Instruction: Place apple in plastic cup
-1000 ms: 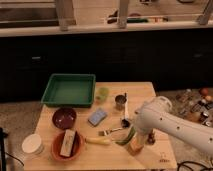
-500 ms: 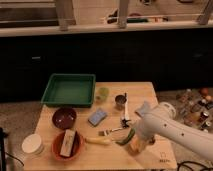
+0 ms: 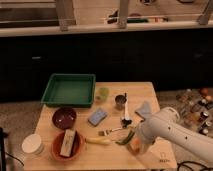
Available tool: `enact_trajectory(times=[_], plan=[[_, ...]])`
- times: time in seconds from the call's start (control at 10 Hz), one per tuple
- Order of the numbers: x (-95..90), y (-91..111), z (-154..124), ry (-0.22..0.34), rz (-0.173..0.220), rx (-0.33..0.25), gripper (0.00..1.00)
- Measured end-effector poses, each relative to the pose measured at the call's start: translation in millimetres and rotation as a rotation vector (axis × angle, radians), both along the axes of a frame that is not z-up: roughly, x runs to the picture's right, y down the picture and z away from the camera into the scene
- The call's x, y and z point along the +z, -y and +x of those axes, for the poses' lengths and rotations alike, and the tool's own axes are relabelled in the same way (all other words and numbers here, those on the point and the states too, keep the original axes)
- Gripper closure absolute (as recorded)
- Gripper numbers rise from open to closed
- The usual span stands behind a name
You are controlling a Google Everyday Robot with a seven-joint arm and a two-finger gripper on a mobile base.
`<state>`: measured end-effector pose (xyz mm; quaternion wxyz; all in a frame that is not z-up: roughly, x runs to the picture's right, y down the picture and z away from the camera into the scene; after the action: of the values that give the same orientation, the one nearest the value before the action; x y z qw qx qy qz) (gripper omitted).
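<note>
The apple [image 3: 134,146] shows as a small orange-red patch at the front right of the wooden table [image 3: 150,95], partly hidden by my arm. My gripper [image 3: 131,141] is at the end of the white arm [image 3: 170,131], which reaches in from the right, and it is right at the apple. The plastic cup [image 3: 102,94] is pale yellow-green and stands upright at the back middle, just right of the green tray, well apart from the gripper.
A green tray [image 3: 69,90] is at the back left. A grey metal cup [image 3: 120,102], a blue sponge [image 3: 97,116], a brush [image 3: 112,131] and a banana [image 3: 97,141] lie mid-table. A dark red bowl [image 3: 64,118], an orange bowl [image 3: 67,144] and a white cup [image 3: 32,145] are at the left.
The arm's end has come down and slightly forward onto the apple's spot. Nothing else on the table has moved.
</note>
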<state>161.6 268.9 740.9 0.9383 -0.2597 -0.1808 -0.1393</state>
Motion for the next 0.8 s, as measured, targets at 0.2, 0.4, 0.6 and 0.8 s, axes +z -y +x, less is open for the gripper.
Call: enact_trajectory(times=[0.2,0.4,0.6,0.8], plan=[[4.6,-6,4,0.011,-0.017,0.004,0.2],[8.5,-7,6,0.025,-0.027,0.009,0.21],[11.1,-10,12,0.046,-0.043,0.03,0.36],[13.4,-11,15,0.063,-0.058,0.038,0.57]])
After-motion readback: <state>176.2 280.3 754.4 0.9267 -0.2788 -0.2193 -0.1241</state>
